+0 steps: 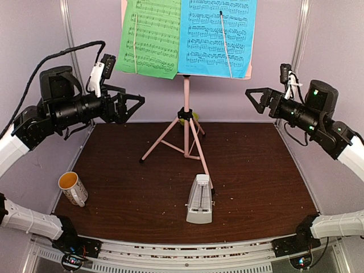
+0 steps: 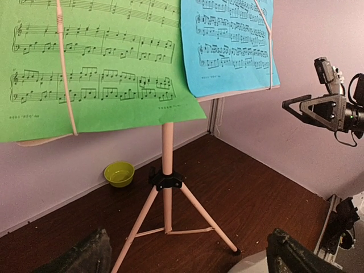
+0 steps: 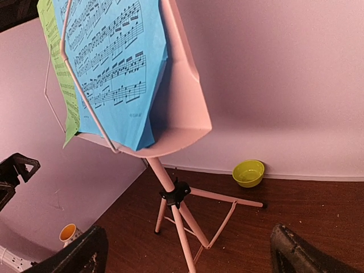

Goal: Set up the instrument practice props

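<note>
Two sheets are up on the music stand [image 1: 186,114] - green sheet [image 1: 149,37] on the left of the desk, blue sheet [image 1: 216,37] on the right, each with a thin retaining wire across it. The stand is upright at the back middle of the table [image 1: 256,170], and the metronome [image 1: 199,199] stands in front of it, right at the foot of the near tripod leg; I can't tell whether they touch.

By my read the layout is close to done, so I take the step in hand to be a check and any last nudge. Doing it well means leaving that desk alone: a thin tripod with a wide top should tip easily, so any correction to a sheet wants a light pinch at its lower edge, pulled along the ledge, never pushed into the desk. If the metronome needs shifting, I'd take it low on the body and slide it clear of the leg first.

My left gripper [image 1: 133,105] hangs high on the left, level with the pole below the desk and pointing in at it - fingers spread, nothing in them. My right gripper [image 1: 255,101] mirrors it from the right, also spread and empty, well apart from the stand. Both forearms run roughly level, wrists turned inward.
</note>
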Tool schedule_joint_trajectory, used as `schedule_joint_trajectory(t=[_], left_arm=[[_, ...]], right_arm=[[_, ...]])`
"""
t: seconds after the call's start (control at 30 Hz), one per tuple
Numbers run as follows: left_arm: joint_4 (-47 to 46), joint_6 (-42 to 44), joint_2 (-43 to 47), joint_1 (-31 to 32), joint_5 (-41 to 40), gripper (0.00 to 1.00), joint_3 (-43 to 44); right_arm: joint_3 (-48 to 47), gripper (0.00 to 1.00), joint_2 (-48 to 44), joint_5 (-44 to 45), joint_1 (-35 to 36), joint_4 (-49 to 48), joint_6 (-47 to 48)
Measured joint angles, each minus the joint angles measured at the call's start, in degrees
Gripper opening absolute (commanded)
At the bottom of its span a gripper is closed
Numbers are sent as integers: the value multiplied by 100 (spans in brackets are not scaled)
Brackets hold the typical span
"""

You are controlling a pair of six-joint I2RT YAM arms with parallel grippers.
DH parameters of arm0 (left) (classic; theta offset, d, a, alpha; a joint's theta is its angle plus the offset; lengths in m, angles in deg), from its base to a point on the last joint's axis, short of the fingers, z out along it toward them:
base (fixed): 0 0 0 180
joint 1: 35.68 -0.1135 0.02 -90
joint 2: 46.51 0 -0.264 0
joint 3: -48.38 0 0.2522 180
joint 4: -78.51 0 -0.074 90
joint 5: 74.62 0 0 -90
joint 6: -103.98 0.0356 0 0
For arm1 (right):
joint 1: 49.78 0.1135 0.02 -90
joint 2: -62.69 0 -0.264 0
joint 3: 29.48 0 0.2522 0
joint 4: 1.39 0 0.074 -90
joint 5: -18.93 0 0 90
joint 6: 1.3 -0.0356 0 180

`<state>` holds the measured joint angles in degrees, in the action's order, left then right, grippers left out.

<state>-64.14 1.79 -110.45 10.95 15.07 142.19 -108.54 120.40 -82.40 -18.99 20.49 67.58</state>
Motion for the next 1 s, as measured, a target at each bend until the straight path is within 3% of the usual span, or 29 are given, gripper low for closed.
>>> schedule_joint_trajectory(t=[0.27,0.4,0.77,1.0], left_arm=[[-299,-118,813,17,275,98,-1342],[-494,-199,964,236,286,98,-2277],[-1738,-782,634,1397,-284,97,-4030],[-2612,-1029,-219,1969,-588,94,-4393]], right_arm=[[1099,98,-562,-490,48,103,-140],[1770,98,-667,-533,487,153,-273],[2752,99,-431,-116,2068,-101,-592],[3222,100,-334,240,2559,-525,-975]])
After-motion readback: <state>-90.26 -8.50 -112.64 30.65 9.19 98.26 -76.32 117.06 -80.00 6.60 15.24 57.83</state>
